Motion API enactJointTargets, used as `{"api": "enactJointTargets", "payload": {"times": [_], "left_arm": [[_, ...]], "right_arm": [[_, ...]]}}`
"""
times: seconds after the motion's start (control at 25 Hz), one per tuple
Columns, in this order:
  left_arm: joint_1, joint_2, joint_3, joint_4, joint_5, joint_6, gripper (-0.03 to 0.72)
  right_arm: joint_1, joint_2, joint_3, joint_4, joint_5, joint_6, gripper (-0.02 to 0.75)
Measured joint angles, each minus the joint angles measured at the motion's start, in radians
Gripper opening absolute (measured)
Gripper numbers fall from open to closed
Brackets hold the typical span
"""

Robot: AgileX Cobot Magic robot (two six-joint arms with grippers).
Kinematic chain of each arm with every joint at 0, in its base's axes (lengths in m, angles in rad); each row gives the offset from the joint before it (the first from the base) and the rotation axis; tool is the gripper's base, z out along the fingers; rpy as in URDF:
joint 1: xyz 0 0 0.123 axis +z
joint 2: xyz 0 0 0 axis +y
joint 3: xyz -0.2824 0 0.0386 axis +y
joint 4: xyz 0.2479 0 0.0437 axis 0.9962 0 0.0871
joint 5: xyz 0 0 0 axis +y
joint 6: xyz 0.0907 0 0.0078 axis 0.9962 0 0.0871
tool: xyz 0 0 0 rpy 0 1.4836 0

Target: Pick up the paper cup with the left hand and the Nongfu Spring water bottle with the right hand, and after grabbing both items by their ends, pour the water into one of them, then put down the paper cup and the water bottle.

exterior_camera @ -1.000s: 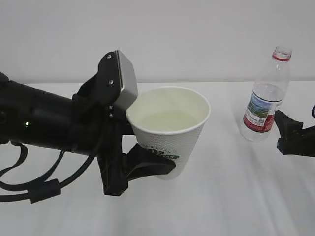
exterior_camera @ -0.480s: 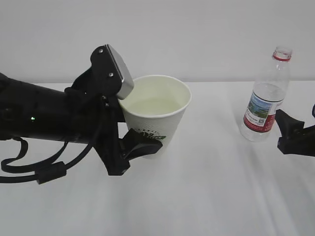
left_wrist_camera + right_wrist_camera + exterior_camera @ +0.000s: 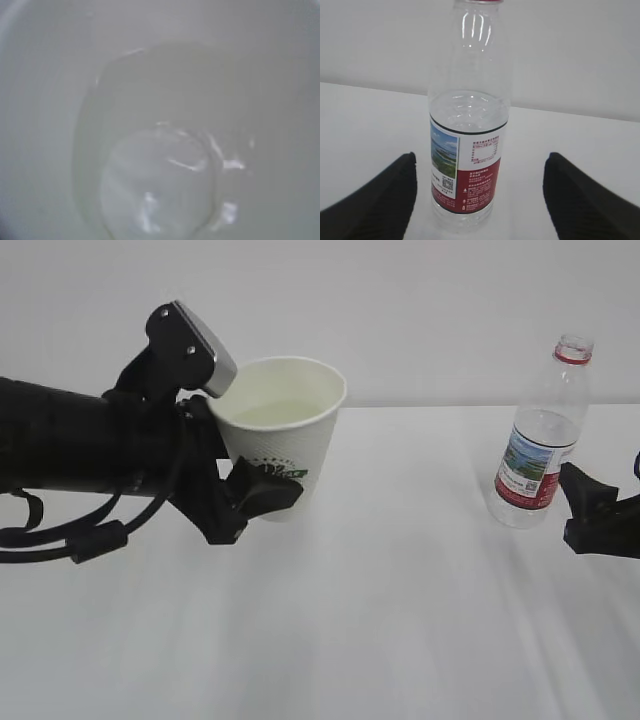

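My left gripper [image 3: 262,478] is shut on the paper cup [image 3: 285,445], which stays upright at the left. One black finger [image 3: 268,492] crosses the cup's green-and-black logo; the other is hidden behind the wall. The cup's base is clear of the table. The cup's cream inside [image 3: 45,100] fills the left wrist view, with clear water [image 3: 160,185] over the bottom. The Nongfu Spring water bottle [image 3: 540,440] stands uncapped on the table at the right, partly full. My right gripper [image 3: 479,200] is open, its fingers [image 3: 380,200] either side of the bottle [image 3: 470,120] and clear of it.
A white table [image 3: 400,620] runs back to a plain pale wall [image 3: 420,310]. My left arm's thick black body and loose cables [image 3: 60,530] stretch in from the left edge. Only the tip of my right gripper [image 3: 590,508] shows at the right edge.
My left arm has carried the cup leftward and farther from the camera, still upright. The bottle and my right gripper have not moved.
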Motion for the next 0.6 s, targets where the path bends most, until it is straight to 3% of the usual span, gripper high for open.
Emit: {"api": "enactJointTargets", "payload": {"times": [0.4,0.6], "left_arm": [[0.112,0.036,-0.064,-0.023,-0.016,0.0,0.492],[0.185,0.098,-0.077,-0.166,-0.061,0.086,0.492]], "right_arm": [[0.0,0.0,0.0,0.0,0.0,0.0,0.591],[0.0,0.0,0.0,0.0,0.0,0.0,0.591]]}}
